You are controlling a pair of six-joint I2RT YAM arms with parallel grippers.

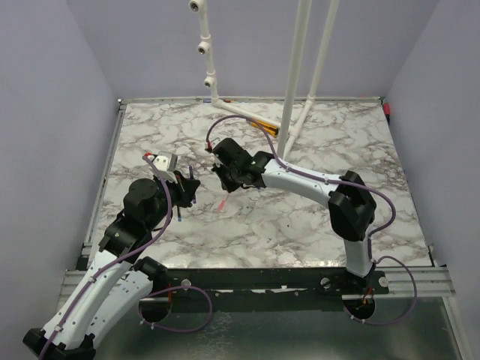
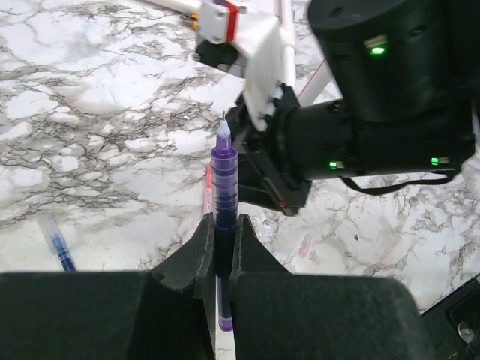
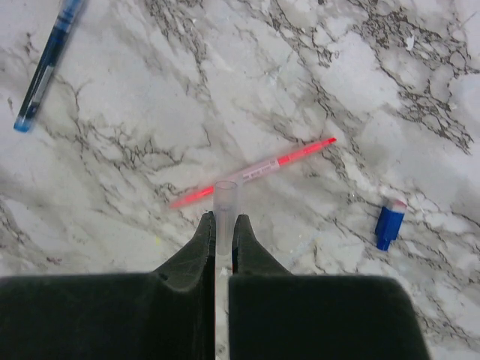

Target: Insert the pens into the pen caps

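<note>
My left gripper (image 2: 223,226) is shut on a dark purple-black pen (image 2: 223,176) with a clear barrel, its tip pointing up past the right gripper's fingers (image 2: 274,180). In the top view the left gripper (image 1: 189,192) sits just left of the right gripper (image 1: 225,177). My right gripper (image 3: 222,222) is shut on a pale translucent cap (image 3: 224,201), open end outward. Below it on the table lie a pink-red pen (image 3: 255,171), a blue cap (image 3: 389,223) and a blue pen (image 3: 46,66). The blue pen also shows in the left wrist view (image 2: 57,244).
A white pipe frame (image 1: 296,82) stands at the back of the marble table (image 1: 315,225), with orange-and-black sticks (image 1: 264,126) at its foot. A small pink piece (image 2: 304,244) lies on the table under the right arm.
</note>
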